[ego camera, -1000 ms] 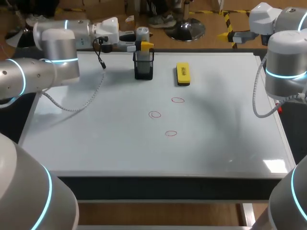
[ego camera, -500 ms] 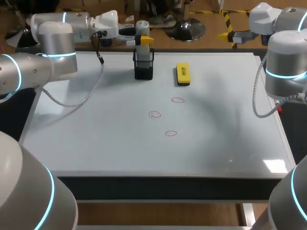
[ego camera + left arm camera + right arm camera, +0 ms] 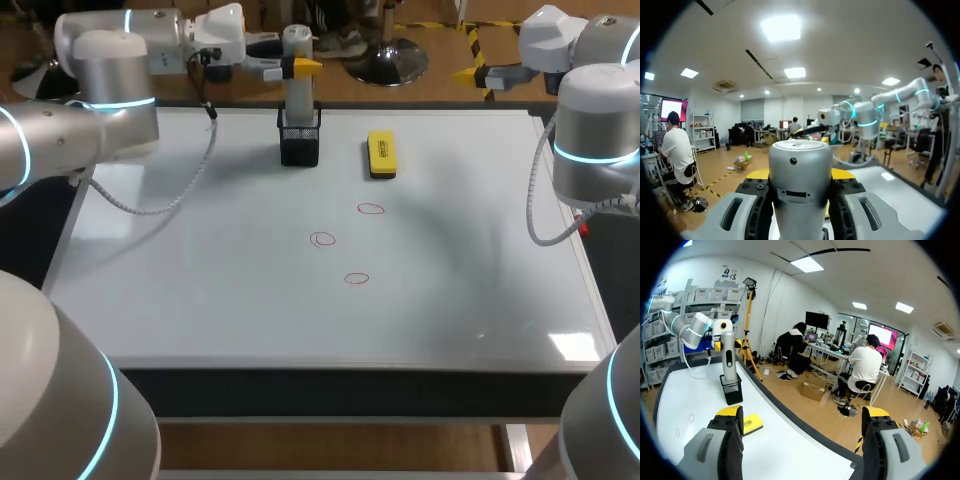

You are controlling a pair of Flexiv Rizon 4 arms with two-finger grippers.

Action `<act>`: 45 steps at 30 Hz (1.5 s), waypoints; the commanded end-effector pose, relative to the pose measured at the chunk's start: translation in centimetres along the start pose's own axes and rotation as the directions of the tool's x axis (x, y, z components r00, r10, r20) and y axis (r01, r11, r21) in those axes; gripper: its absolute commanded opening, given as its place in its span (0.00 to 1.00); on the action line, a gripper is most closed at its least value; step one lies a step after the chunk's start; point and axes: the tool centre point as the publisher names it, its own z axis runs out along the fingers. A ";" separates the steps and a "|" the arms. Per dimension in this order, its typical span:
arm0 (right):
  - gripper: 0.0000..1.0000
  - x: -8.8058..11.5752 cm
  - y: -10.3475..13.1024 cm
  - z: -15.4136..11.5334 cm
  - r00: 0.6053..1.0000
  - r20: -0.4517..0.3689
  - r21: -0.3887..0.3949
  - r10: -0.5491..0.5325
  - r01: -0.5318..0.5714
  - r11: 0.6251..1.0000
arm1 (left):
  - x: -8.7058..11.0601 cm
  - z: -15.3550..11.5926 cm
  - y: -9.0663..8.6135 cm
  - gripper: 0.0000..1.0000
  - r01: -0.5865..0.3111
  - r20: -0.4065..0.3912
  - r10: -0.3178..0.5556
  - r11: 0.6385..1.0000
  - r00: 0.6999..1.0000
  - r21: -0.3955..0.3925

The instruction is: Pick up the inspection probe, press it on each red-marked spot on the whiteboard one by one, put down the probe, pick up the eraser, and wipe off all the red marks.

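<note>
The grey cylindrical probe [image 3: 298,75] stands upright with its lower end in the black mesh holder [image 3: 300,142] at the back of the whiteboard [image 3: 200,290]. My left gripper [image 3: 292,68] is shut on the probe's upper part; in the left wrist view the probe [image 3: 800,170] fills the gap between the fingers [image 3: 842,174]. Three red circles [image 3: 371,209], [image 3: 322,239], [image 3: 357,279] are drawn mid-board. The yellow eraser [image 3: 381,155] lies right of the holder. My right gripper [image 3: 802,412] hangs open and empty beyond the board's back right edge, facing the probe [image 3: 728,357] and the holder [image 3: 732,390].
A grey cable [image 3: 165,205] droops from my left arm over the board's left part. My right arm [image 3: 595,140] stands at the board's right edge. Apart from the holder, the eraser and the marks, nothing lies on the board.
My left gripper has risen with the probe, drawing it partway up out of the holder. The right arm has not moved.
</note>
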 end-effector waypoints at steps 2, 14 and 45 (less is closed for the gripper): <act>1.00 0.0 0.0 0.0 1.000 -0.001 0.000 0.000 0.000 1.000 | 0.6 0.0 -1.0 0.00 -0.003 0.014 0.003 1.000 1.000 -0.003; 1.00 0.0 0.0 0.0 1.000 -0.001 0.000 0.000 0.000 1.000 | 1.0 -0.3 -3.8 0.00 0.002 0.023 -0.003 1.000 1.000 0.014; 1.00 0.0 0.0 0.0 1.000 -0.001 0.000 0.000 0.000 1.000 | 3.2 -10.5 -5.9 0.00 -0.055 0.078 0.051 0.997 0.996 0.046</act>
